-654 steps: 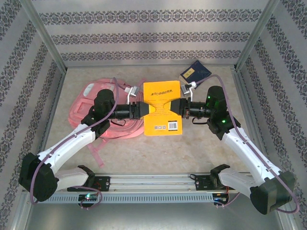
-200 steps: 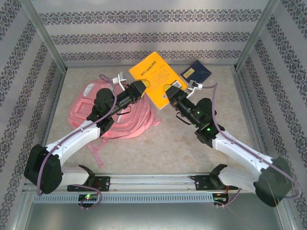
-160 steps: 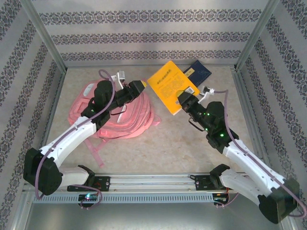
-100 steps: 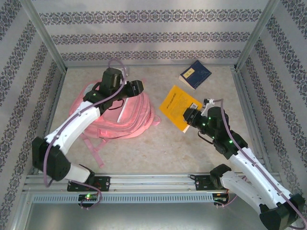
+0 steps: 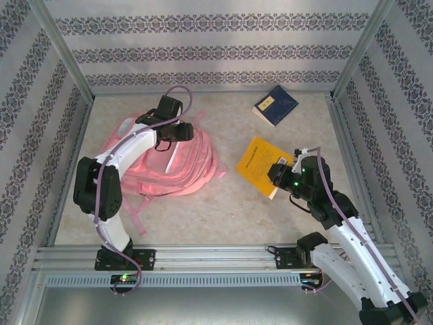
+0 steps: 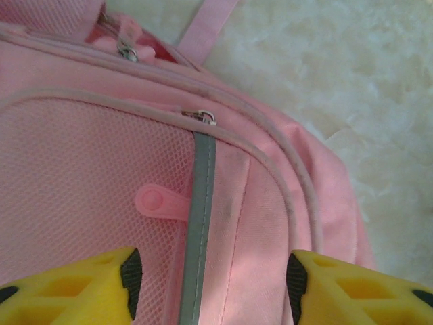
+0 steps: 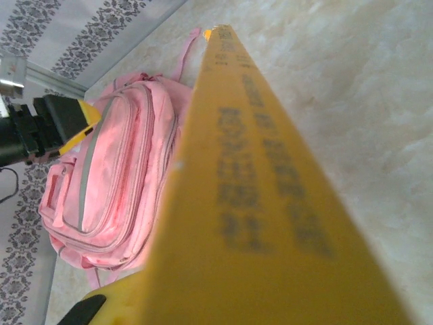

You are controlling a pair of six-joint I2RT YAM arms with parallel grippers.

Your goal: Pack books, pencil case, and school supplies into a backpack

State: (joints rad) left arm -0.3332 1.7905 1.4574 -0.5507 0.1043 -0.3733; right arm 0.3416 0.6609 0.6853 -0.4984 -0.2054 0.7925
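Pink fabric takes up most of my left wrist feed: the backpack (image 6: 284, 203) lies flat on the counter (image 5: 223, 217) with its front side up, left of centre in the overhead view. My left claw (image 6: 211, 274) hangs just above that front panel with its jaws spread apart and nothing between them. Its yellow fingers (image 6: 88, 288) frame a grey strip (image 6: 199, 223) that runs down the mesh pocket (image 6: 74, 169). A small metal zip pull (image 6: 203, 116) sits at the top of that strip, with the zip line drawn across.

From above, the left claw (image 5: 177, 132) sits over the far part of the backpack (image 5: 183, 172), the arm folded back on itself.

On the right, my right claw (image 5: 279, 172) is clamped on the near corner of the yellow book (image 5: 260, 161). The book sits tilted, to the right of the backpack and apart from it (I cannot tell whether its far edge rests on the counter). My right wrist feed looks straight along the yellow book (image 7: 270, 203), with the backpack (image 7: 115, 176) beyond it on the left.

The navy book (image 5: 275, 105) with its yellow label lies flat near the far right corner, well apart from the yellow one.
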